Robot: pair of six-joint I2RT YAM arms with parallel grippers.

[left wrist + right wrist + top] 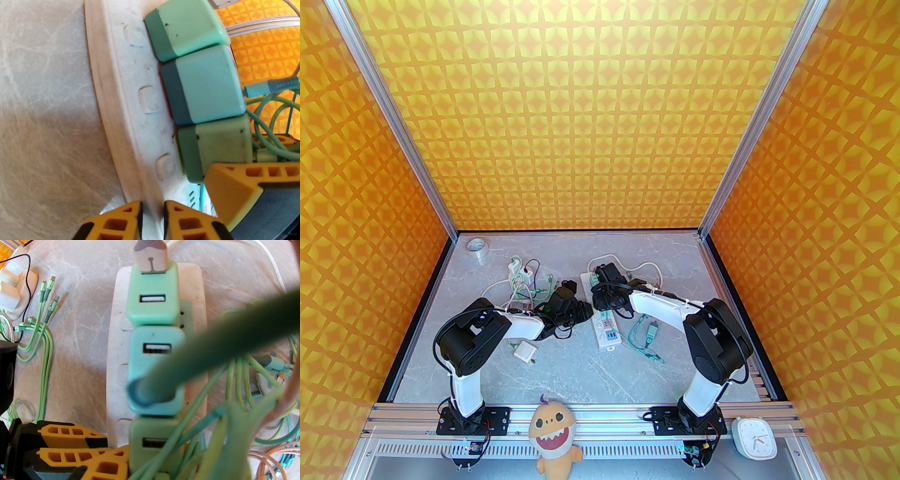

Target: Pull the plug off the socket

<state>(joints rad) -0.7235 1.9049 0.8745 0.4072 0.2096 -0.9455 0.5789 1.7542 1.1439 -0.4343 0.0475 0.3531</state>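
Socket first: the long white plastic power strip (609,344) lies on the grey marble-patterned tabletop (562,375) just right of centre, running from 12 o'clock to 6 o'clock in the top view; three square plastic charger plugs sit in a row on it, side against side. In the left wrist view you see a mint-green cube (187,28) at 12, a pale blue cube (206,84) in the middle and a pale green cube (220,145) towards 5.

Your left gripper (152,215) reaches in from 9 o'clock and stands astride the strip's long rim with only a narrow gap; you cannot tell whether the pads pinch it yet. Your right gripper (605,303) hangs over the row; one yellow ribbed finger (234,185) lies against the pale green cube; the other is hidden behind green charging cables (236,380), so you cannot tell whether the plug is clamped.

Judge the pale green cube as the plug in hand; it looks light, hard and smooth, with rounded corners that may slip. Its neighbour blocks one side; take it by the two faces towards the strip's long edges, low near the darker base band, and pull straight away from the outlet face. The strip looks light too; it will probably lift with the plug unless your left gripper pins it; the cables may drag.
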